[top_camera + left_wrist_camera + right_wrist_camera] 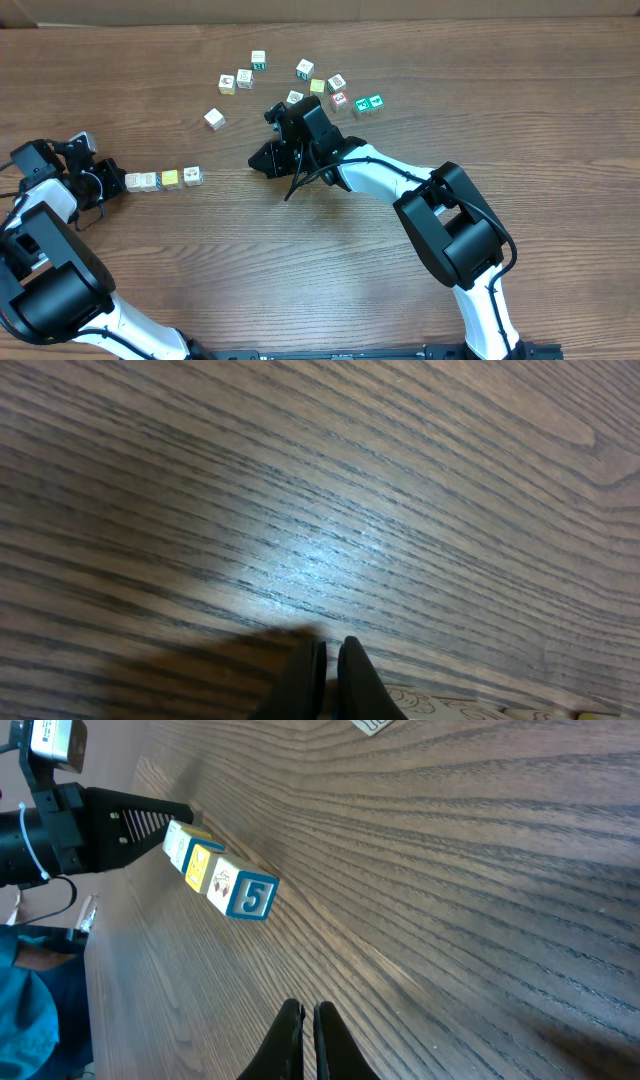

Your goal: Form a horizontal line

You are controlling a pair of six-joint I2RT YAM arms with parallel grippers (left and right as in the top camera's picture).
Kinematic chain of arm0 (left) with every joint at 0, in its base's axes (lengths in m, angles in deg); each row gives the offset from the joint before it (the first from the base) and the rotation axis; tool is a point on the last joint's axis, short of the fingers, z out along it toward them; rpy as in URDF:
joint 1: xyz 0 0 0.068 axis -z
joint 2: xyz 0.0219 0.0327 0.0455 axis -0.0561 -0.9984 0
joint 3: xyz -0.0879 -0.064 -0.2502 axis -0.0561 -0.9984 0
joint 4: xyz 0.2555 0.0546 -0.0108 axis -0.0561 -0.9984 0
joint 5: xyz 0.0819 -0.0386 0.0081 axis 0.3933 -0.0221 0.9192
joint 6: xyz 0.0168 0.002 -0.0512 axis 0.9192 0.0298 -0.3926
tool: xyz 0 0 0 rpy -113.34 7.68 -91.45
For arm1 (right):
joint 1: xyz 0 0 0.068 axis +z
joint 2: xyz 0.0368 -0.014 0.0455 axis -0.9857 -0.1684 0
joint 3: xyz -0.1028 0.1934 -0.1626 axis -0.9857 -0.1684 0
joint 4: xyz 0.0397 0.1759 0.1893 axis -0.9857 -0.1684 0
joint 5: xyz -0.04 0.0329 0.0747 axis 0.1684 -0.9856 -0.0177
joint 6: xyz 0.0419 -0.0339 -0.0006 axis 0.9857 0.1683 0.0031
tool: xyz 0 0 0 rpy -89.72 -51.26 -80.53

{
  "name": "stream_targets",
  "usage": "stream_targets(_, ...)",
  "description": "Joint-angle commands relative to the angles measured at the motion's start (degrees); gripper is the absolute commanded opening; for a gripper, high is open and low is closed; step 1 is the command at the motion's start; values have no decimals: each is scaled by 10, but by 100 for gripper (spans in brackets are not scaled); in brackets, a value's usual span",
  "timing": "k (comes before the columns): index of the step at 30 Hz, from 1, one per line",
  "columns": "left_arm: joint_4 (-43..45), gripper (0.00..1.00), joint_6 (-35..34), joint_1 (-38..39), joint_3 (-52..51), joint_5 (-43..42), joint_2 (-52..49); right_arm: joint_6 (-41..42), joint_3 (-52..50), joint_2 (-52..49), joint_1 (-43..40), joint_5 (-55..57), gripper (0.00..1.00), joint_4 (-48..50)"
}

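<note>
The horizontal line (pixel 160 179) is a short row of small cubes on the left of the table: whitish ones, a yellow one (pixel 170 179) and a whitish end cube (pixel 191 176). It also shows in the right wrist view (pixel 215 870), ending in a cube marked 5 (pixel 255 898). My left gripper (pixel 112 181) is shut, with its tips at the row's left end; in the left wrist view (pixel 332 650) a cube face (pixel 440 708) peeks in at the bottom edge. My right gripper (pixel 262 160) (pixel 308 1012) is shut and empty, low over bare wood right of the row.
Several loose cubes lie at the back centre, among them a white one (pixel 214 119), a red one (pixel 340 99) and two green ones (pixel 368 103). The left arm (pixel 60 820) shows in the right wrist view. A cardboard edge runs along the back.
</note>
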Motion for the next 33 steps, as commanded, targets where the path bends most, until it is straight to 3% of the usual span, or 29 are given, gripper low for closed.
stream_targets(1,0,4,12,4,1,-11,-7,0,16,-4,2,-3,4,2)
stream_targets(33,-3,4,3,38,1,-11,-7,-2,16,-5,34,21,4,14)
